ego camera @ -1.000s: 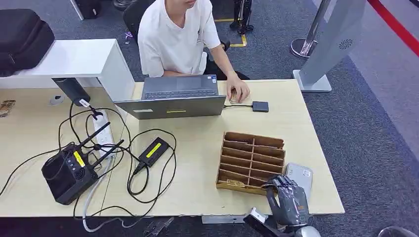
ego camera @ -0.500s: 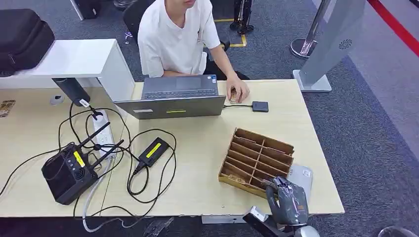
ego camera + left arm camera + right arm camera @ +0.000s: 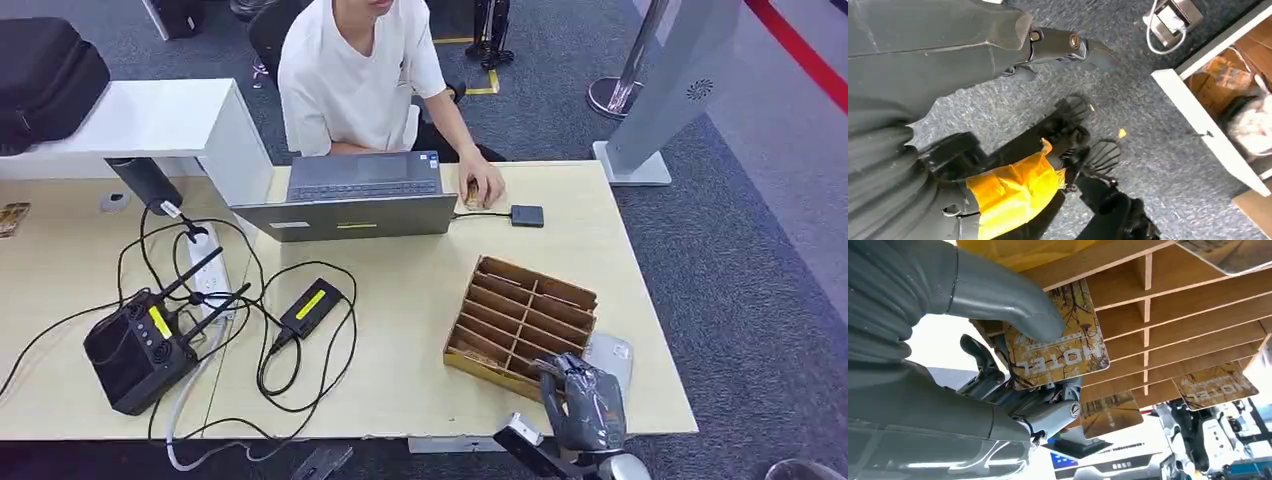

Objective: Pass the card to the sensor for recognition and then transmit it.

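Since a second ago: wooden card rack (image 3: pixel 522 326) turned further askew on desk (image 3: pixel 400 340); right hand (image 3: pixel 583 400) now at its near corner. Card (image 3: pixel 1055 347) pinched, thumb (image 3: pixel 998 295) on printed face, darker fingers (image 3: pixel 1013 390) behind; long axis runs along rack slot, far end pointing away from fingers. Left hand state: cannot tell.

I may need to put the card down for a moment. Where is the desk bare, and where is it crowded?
Bare: the desktop between the laptop and the wooden card rack, and the strip in front of the rack's left side. Crowded: the left end, with router, power strip and looping cables.
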### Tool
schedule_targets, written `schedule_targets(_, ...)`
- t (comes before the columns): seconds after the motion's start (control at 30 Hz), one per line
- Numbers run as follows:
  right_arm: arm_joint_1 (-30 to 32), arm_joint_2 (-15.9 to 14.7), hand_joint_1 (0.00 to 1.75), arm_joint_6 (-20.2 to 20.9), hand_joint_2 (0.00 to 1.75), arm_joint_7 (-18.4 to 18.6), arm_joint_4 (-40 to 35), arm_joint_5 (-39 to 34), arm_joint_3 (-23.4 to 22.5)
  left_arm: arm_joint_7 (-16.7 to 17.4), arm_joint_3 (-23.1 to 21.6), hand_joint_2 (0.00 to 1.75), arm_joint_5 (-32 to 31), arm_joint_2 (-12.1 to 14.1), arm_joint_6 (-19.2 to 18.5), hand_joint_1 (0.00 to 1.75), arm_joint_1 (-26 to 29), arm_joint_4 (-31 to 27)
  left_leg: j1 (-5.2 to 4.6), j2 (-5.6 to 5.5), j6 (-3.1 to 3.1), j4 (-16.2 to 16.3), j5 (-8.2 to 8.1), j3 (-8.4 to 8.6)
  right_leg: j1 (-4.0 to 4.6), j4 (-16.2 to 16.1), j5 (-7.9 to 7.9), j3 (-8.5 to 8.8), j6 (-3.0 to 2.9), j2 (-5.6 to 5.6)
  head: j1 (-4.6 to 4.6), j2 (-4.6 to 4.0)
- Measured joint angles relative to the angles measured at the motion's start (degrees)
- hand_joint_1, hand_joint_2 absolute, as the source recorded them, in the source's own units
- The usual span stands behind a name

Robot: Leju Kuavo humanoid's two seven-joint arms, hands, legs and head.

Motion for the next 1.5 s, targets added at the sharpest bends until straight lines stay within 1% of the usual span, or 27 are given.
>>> schedule_targets(0.2, 0.04, -0.02, 1.52, 0.02, 1.75, -0.22, -0.52, -0.18, 0.00, -0.04, -0.90, 1.75, 0.02, 0.44, -0.13, 0.00, 0.78, -1.64, 0.01, 0.01, 0.02, -0.01, -0.02, 0.00, 0.00, 0.02, -0.03, 0.00, 0.01, 0.00, 0.00, 0.00)
schedule_targets(0.27, -0.21, -0.02, 1.52, 0.19, 1.75, -1.52, -0.94, -1.87, 0.00, 0.57, -1.27, 1.75, 0.07, 0.55, -0.61, 0.00, 0.80, -2.12, 0.00, 0.01, 0.02, -0.01, -0.02, 0.00, 0.00, 0.04, -0.02, 0.01, 0.01, 0.00, -0.02, 0.00)
schedule_targets(0.37, -1.53, -0.02, 1.52, 1.82, 1.75, -3.32, -2.49, -3.43, 0.00, 0.87, -1.99, 1.75, 0.35, 0.68, -1.18, 0.00, 0.59, -2.31, 0.00, 0.04, 0.02, -0.01, -0.01, 0.02, 0.00, 0.04, 0.00, 0.01, 0.00, 0.03, -0.02, 0.00)
schedule_targets(0.5, -4.57, -0.02, 1.52, 3.63, 1.75, -5.23, -5.83, -4.28, -0.02, 1.05, -2.64, 1.75, 0.90, 0.72, -1.86, 0.00, 0.34, -2.31, 0.00, 0.04, -0.01, 0.00, 0.01, 0.04, 0.00, 0.04, 0.03, 0.01, -0.04, 0.03, -0.02, 0.00)
schedule_targets(0.7, -9.82, -0.02, 1.52, 5.35, 1.75, -5.92, -10.69, -4.83, 0.00, 1.40, -3.43, 1.75, 1.14, 0.74, -2.36, 0.00, 0.12, -2.31, 0.00, 0.02, -0.04, 0.00, 0.06, 0.08, 0.00, 0.04, 0.04, 0.05, -0.04, 0.02, -0.02, 0.00)
schedule_targets(0.97, -13.03, -0.02, 1.52, 6.05, 1.75, -6.05, -12.30, -4.81, 0.88, 1.38, -4.02, 1.75, 1.07, 0.76, -2.47, 0.00, -0.08, -2.29, 0.00, 0.01, -0.04, 0.00, 0.06, 0.07, 0.00, 0.05, 0.04, 0.05, -0.04, 0.01, -0.02, 0.00)
schedule_targets(1.1, -13.65, -0.02, 1.52, 6.12, 1.75, -6.05, -12.30, -4.85, 1.42, 1.25, -4.85, 1.75, 1.03, 0.81, -2.54, 0.00, -0.07, -2.29, 0.00, 0.02, -0.04, 0.00, 0.06, 0.06, 0.00, 0.05, 0.04, 0.05, -0.04, 0.01, 0.00, 0.00)
schedule_targets(1.2, -15.42, -0.02, 1.52, 6.12, 1.75, -5.80, -12.30, -4.53, 2.32, 1.18, -5.64, 1.75, 0.90, 0.96, -2.67, 0.00, -0.15, -2.29, 0.00, 0.03, -0.03, 0.00, 0.06, 0.05, 0.00, 0.06, 0.04, 0.05, -0.04, 0.03, -0.02, 0.00)
schedule_targets(1.27, -17.91, -0.02, 1.52, 6.62, 1.75, -4.44, -12.26, -3.39, 3.25, 1.48, -6.07, 1.75, 1.18, 0.98, -3.08, 0.00, -0.41, -2.25, 0.00, 0.04, -0.04, 0.00, 0.07, 0.05, 0.00, 0.07, 0.08, 0.04, -0.04, 0.03, -0.02, 0.00)
schedule_targets(1.33, -21.66, 0.11, 1.52, 7.80, 1.75, -2.64, -12.09, -2.58, 4.35, 1.73, -6.62, 1.75, 1.40, 0.98, -3.43, 0.00, -0.70, -2.12, 0.01, 0.05, -0.05, 0.01, 0.09, 0.09, 0.00, 0.07, 0.10, 0.04, -0.04, 0.05, -0.02, 0.00)
schedule_targets(1.43, -24.44, 0.20, 1.52, 8.33, 1.75, -1.97, -11.89, -2.29, 5.29, 1.81, -6.86, 1.75, 1.57, 0.98, -3.50, 0.00, -0.74, -2.07, 0.01, -0.04, -0.06, 0.01, 0.14, 0.05, 0.00, 0.09, 0.10, 0.07, -0.03, -0.02, 0.00, 0.00)
schedule_targets(1.5, -26.77, 0.64, 1.52, 8.39, 1.75, -0.48, -11.32, -1.09, 5.97, 2.36, -7.01, 1.75, 1.66, 0.96, -3.80, 0.00, -1.03, -2.05, 0.00, -0.01, -0.06, 0.01, 0.16, 0.03, 0.00, 0.11, 0.14, 0.06, -0.06, 0.00, 0.00, 0.00)
